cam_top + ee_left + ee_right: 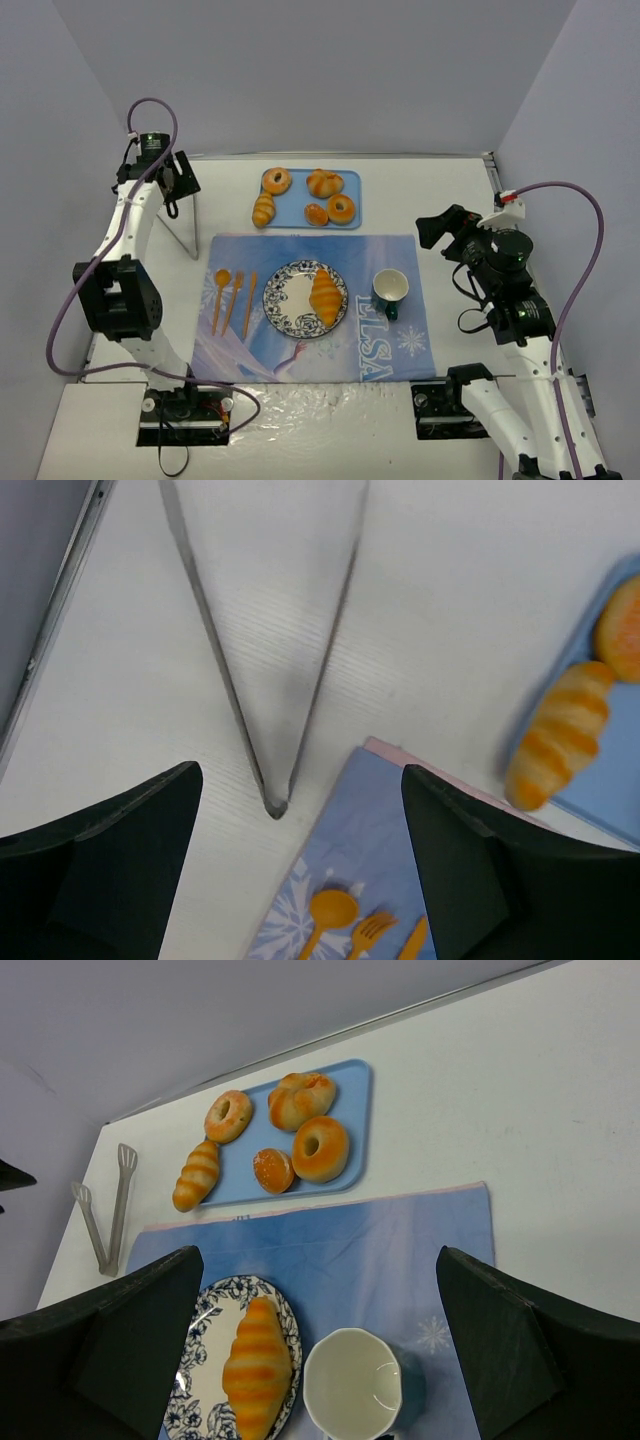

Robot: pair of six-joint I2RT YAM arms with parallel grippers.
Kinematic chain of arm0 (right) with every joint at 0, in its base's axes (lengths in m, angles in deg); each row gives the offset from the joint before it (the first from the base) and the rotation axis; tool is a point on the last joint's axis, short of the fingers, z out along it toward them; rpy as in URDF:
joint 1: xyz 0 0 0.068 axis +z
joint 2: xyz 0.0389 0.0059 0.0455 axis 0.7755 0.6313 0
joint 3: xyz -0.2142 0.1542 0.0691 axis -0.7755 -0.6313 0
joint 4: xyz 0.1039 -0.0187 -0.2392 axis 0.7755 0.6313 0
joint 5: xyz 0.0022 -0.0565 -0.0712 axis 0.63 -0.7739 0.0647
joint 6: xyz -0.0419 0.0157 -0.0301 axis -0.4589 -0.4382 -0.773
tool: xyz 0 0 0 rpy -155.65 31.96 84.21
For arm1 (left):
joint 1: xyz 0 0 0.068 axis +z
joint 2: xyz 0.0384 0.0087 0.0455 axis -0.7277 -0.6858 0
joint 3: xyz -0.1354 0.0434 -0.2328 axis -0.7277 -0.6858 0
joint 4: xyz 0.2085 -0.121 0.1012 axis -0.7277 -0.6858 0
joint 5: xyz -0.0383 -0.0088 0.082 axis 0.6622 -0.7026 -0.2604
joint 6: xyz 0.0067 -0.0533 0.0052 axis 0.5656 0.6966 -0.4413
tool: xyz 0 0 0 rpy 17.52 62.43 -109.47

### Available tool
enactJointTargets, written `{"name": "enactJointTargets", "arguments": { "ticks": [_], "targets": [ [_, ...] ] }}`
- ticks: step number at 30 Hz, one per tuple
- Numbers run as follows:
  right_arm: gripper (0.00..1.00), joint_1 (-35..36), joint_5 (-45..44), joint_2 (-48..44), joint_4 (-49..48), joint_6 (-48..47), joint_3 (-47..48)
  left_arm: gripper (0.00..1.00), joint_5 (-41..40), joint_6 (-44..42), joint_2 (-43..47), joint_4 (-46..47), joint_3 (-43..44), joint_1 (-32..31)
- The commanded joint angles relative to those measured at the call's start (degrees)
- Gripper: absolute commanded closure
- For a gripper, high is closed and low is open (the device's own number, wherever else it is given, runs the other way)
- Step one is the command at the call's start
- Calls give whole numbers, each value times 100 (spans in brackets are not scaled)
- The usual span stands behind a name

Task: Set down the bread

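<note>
The bread [325, 296] lies on the flowery plate [278, 300], on its right half, in the middle of the blue mat [300, 250]. A cup [390, 288] stands just beside the plate. The left gripper [300, 772] hangs above the tongs [215, 650], fingers wide apart, holding nothing. The tongs lie flat on the table [450, 200]. The right gripper [320, 1255] is spread wide and empty too, near the mat's right edge.
</note>
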Motion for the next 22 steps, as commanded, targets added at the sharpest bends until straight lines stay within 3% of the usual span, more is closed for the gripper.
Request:
{"name": "enactJointTargets", "arguments": {
  "ticks": [1, 5, 8, 14, 22],
  "targets": [
    [0, -6, 100, -25, -364, -74, 308, 21, 118, -323, 1091, -193, 254, -1016],
    [0, 1, 125, -16, -364, -107, 382, 21, 271, -609, 1699, -316, 139, -1871],
    [0, 3, 149, -31, -364, -114, 443, 19, 664, -755, 2426, 20, -438, -2549],
    [0, 1, 148, -133, -390, -110, 563, 18, 1330, -908, 3250, 671, -1503, -2890],
    [0, -6, 294, -126, -390, -142, 669, 17, 1590, -910, 3403, 1044, -2148, -2957]
  ]
}}
